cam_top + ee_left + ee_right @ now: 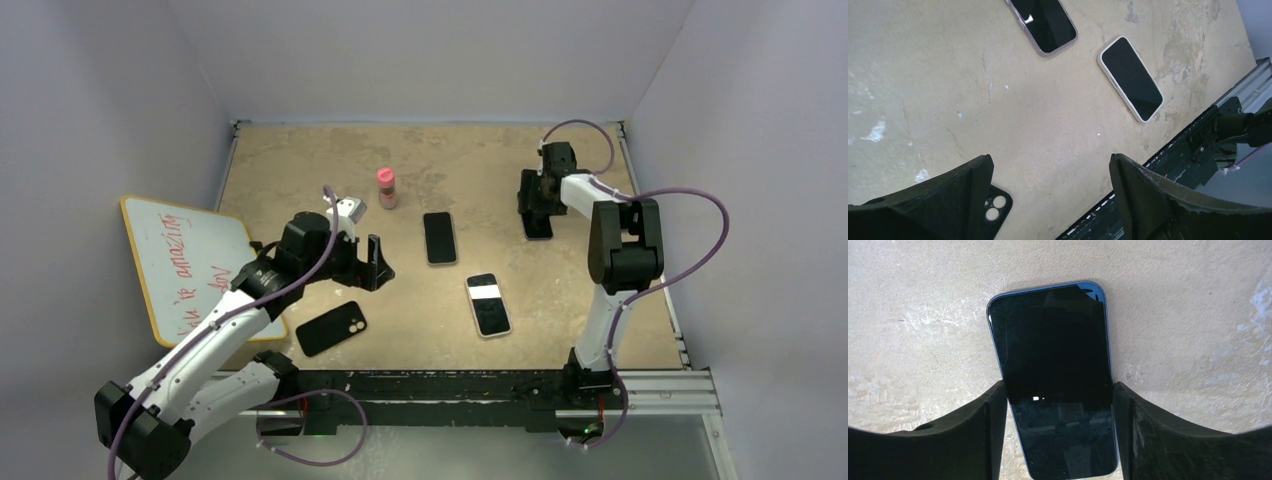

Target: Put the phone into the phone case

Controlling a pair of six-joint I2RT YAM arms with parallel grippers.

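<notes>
A black phone case (331, 328) lies back-up at the near left; its camera corner shows in the left wrist view (998, 207). My left gripper (375, 262) is open and empty above the table, just beyond the case (1052, 165). A dark phone with a blue rim (1053, 365) lies flat at the far right (537, 226). My right gripper (537, 212) is down over it, and its fingers press both long sides of the phone (1059, 390). Two more phones lie mid-table: a dark one (439, 237) and a white-rimmed one (488, 304).
A whiteboard with red writing (190, 260) overhangs the table's left edge. A small pink bottle (386, 187) stands behind the left gripper. A black metal rail (500, 385) runs along the near edge. Grey walls enclose the table.
</notes>
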